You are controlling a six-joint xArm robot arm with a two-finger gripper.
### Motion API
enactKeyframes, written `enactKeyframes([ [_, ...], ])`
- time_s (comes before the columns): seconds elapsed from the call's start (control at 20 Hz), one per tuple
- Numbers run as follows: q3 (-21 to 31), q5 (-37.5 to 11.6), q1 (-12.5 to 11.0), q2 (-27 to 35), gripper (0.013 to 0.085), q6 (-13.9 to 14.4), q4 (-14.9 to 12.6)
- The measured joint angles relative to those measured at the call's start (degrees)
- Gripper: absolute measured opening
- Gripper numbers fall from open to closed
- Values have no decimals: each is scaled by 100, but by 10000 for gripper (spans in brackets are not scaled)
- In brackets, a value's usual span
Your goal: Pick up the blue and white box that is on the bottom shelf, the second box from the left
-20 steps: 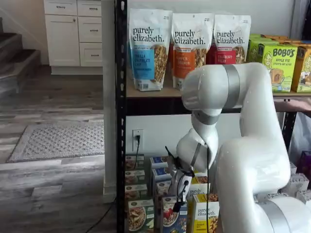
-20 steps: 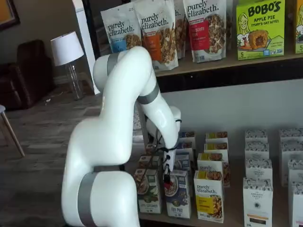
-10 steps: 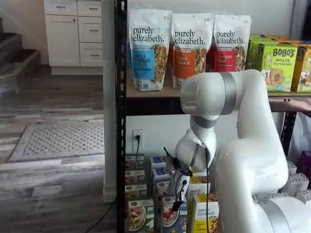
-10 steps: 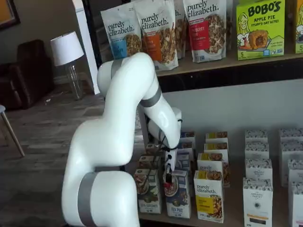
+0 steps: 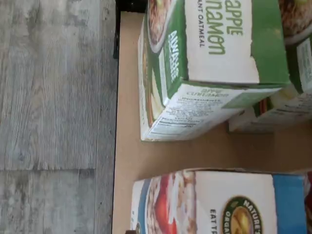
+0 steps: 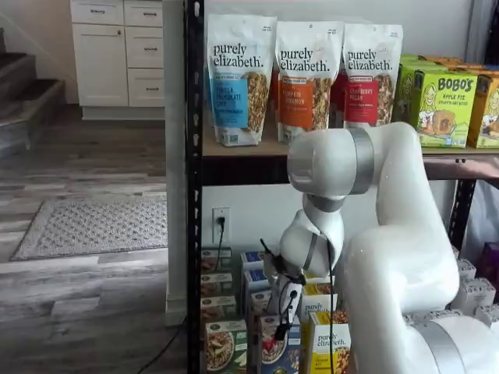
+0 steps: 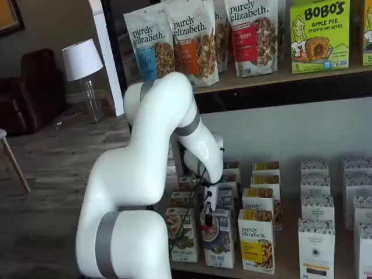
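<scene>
Bottom shelf [image 7: 290, 268], front row: over the last second the gripper [image 7: 207, 216], jaws spread wide, had sunk onto the blue and white box [image 7: 219, 241]; grasp imminent.

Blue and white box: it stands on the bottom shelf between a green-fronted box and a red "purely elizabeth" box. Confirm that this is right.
Not quite. The blue and white box does stand on the bottom shelf beside the green-fronted box, but the "purely elizabeth" box on its other side is yellow, not red. A shelf view shows this.
</scene>
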Motion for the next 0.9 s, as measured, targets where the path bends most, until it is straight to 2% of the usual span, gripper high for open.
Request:
enactKeyframes([
  [0.5,-373,328,-26,291,850,883,-1025],
  [0.9,-471,404,-9,399,850,1150,-1319],
])
